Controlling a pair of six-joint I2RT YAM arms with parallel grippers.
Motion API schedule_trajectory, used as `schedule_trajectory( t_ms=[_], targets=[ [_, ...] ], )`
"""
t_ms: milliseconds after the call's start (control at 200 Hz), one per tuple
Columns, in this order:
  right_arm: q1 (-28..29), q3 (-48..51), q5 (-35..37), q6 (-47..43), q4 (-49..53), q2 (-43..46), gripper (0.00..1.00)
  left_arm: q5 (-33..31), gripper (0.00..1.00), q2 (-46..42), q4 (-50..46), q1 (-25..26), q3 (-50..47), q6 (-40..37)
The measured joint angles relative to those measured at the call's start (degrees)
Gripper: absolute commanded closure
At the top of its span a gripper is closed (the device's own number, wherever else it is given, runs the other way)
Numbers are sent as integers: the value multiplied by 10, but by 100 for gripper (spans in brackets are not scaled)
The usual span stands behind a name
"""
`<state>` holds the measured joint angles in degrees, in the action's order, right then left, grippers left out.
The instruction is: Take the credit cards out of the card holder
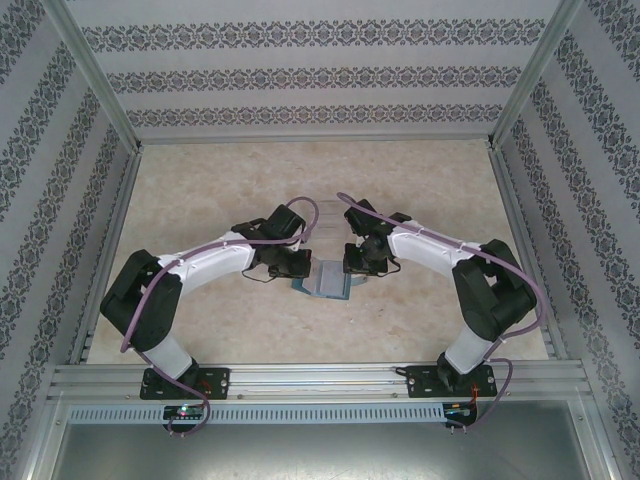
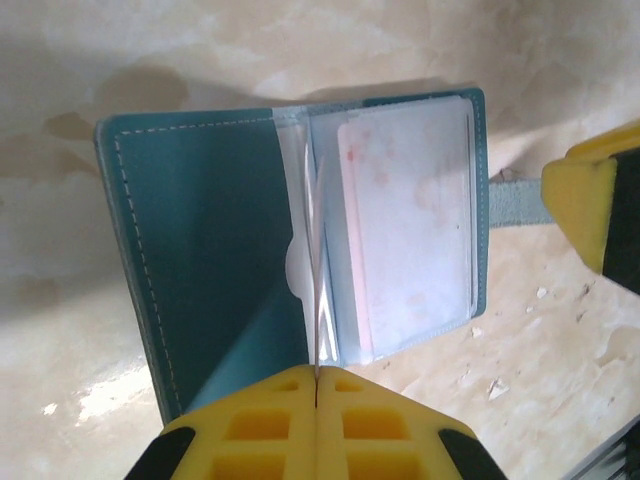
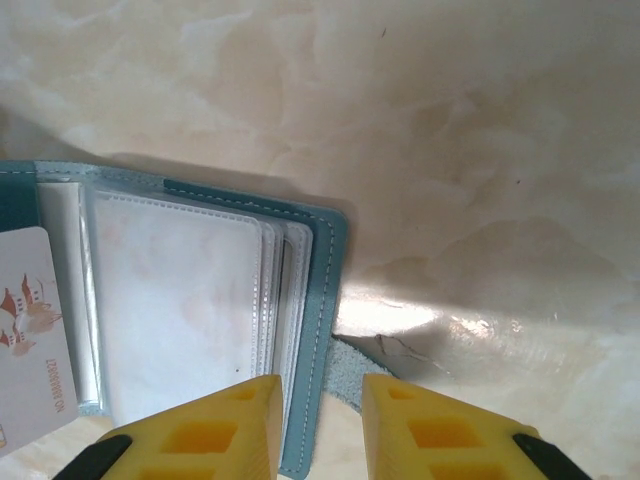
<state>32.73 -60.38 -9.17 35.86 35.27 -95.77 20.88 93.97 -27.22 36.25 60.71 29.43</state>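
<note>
The teal card holder (image 1: 325, 283) lies open like a book on the table between both arms. In the left wrist view its dark inner cover (image 2: 200, 250) is on the left and its clear sleeves, with a pale credit card (image 2: 410, 220) inside, are on the right. My left gripper (image 2: 317, 375) is shut on the thin edge of a whitish card (image 2: 318, 300) standing out of the fold. That card (image 3: 30, 330) shows small markings in the right wrist view. My right gripper (image 3: 320, 400) is open. Its jaws straddle the holder's stitched edge (image 3: 325, 300) and closing tab (image 3: 350, 365).
The beige marbled table (image 1: 200, 200) is fenced by a metal frame and patterned walls (image 1: 60, 150). Small white flecks (image 2: 495, 388) lie on the table by the holder. One yellow finger of the right gripper (image 2: 590, 200) sits beside the tab (image 2: 515, 200).
</note>
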Motion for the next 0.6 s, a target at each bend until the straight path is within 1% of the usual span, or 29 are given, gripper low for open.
schedule_trajectory(
  t_ms=[245,600],
  targets=[
    [-11,0,5,-3,7,26,73,13,100,1,-65,0,63,-104],
    [-23,17,12,-3,19,63,73,5,100,1,-110,0,101,-332]
  ],
)
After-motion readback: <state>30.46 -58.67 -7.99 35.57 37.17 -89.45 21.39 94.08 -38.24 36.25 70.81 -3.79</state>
